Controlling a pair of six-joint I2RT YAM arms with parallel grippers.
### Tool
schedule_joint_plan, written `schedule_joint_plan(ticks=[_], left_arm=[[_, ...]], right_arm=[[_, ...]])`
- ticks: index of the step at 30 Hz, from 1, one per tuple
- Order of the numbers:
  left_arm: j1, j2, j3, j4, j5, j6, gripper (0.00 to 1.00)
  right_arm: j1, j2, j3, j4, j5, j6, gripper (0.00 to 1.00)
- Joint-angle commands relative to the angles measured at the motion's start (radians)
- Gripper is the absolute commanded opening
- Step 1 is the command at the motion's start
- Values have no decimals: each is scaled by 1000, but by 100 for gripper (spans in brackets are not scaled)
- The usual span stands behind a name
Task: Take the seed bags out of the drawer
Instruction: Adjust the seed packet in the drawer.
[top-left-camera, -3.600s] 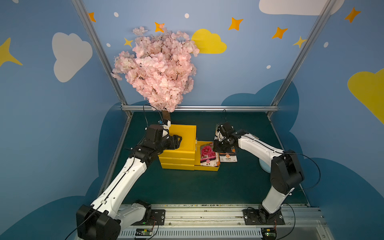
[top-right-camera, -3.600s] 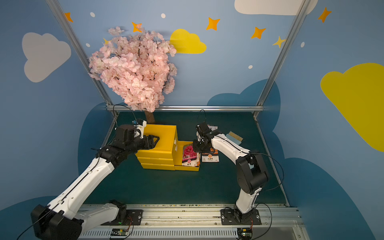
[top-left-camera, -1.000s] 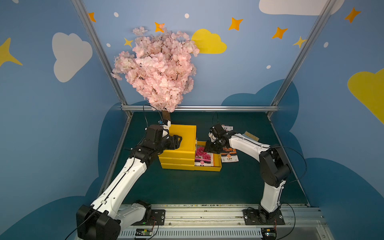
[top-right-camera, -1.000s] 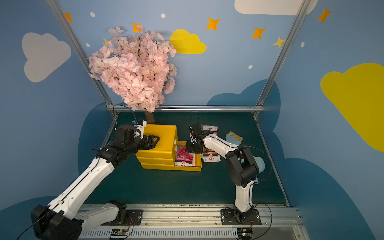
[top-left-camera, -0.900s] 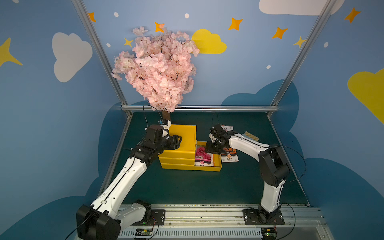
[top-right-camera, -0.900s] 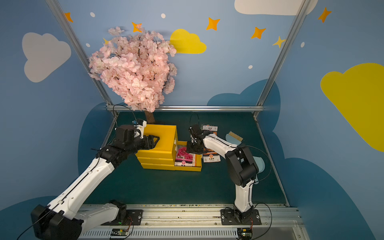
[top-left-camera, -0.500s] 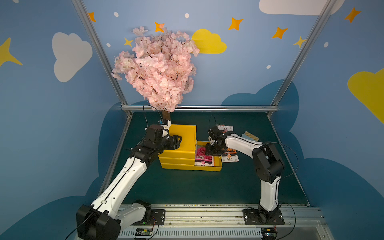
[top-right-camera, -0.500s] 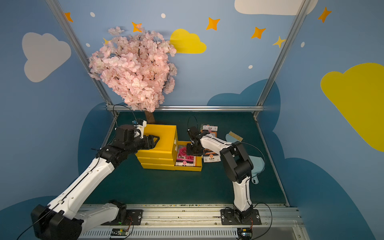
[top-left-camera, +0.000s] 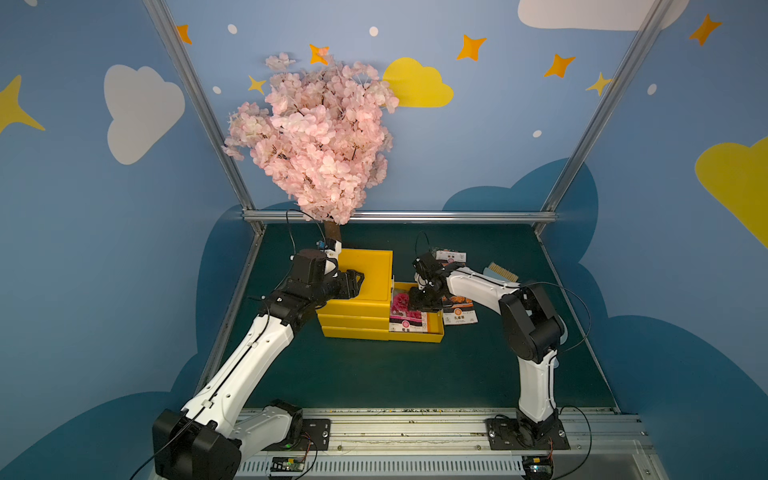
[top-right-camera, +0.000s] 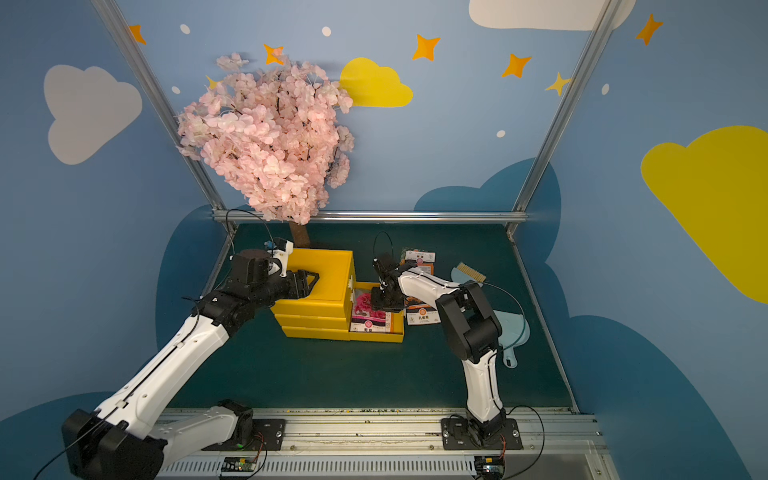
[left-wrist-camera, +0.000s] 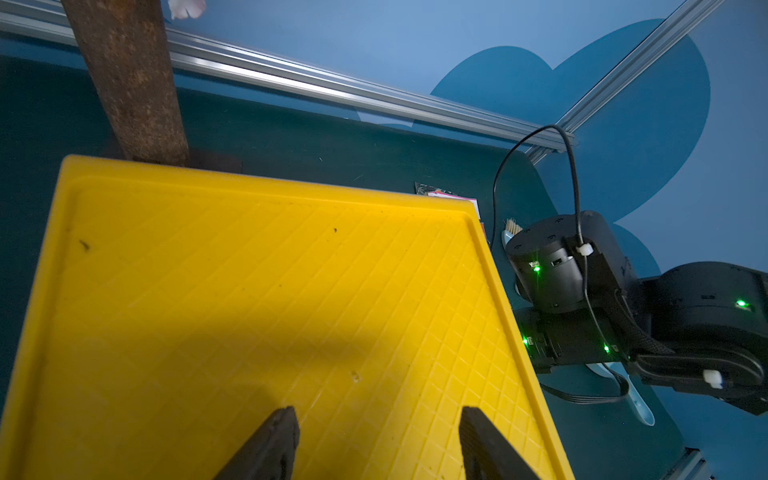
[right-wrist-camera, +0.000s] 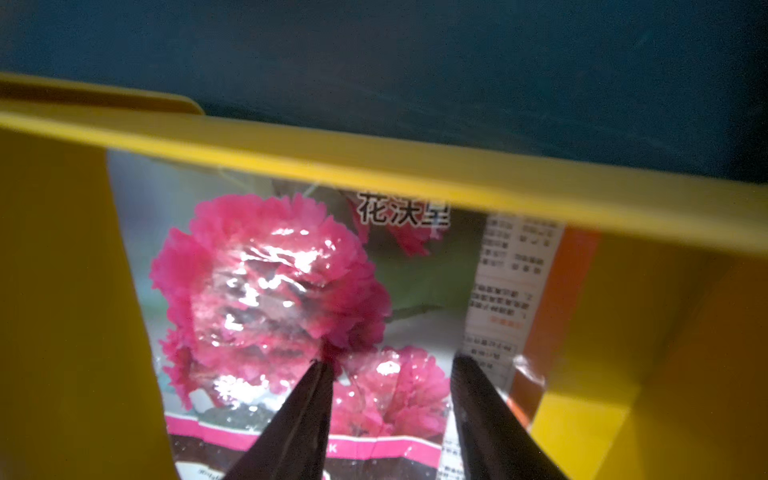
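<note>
Dark green tabletop (top-left-camera: 374, 374): the yellow cabinet's (top-left-camera: 365, 278) bottom drawer (top-left-camera: 415, 336) stands open rightward, a pink-flower seed bag (top-left-camera: 407, 313) lying inside. The right gripper (right-wrist-camera: 390, 362) hangs over it, jaws parted and empty. The left gripper (left-wrist-camera: 378, 411), also parted, hovers over the cabinet top. Likely next: pinch the bag's edge and lift.

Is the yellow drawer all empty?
No, a glossy flat packet with pink flowers lies inside the open yellow plastic drawer.

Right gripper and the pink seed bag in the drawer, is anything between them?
Nothing. In the right wrist view the right gripper stands open directly over the pink seed bag in the yellow drawer; contact is unclear.
</note>
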Motion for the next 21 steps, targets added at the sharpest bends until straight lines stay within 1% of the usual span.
schedule_joint_plan(ticks=[1, 6, 12, 21], left_arm=[[-2, 63, -79, -268, 16, -25, 67], [-4, 62, -79, -269, 16, -26, 67], [-2, 62, -77, -270, 16, -25, 67], [-3, 64, -79, -269, 17, -25, 67]], right_arm=[[12, -3, 23, -8, 1, 3, 51], [9, -23, 23, -1, -22, 2, 51], [9, -57, 12, -39, 33, -12, 51], [11, -79, -2, -58, 75, -22, 51]])
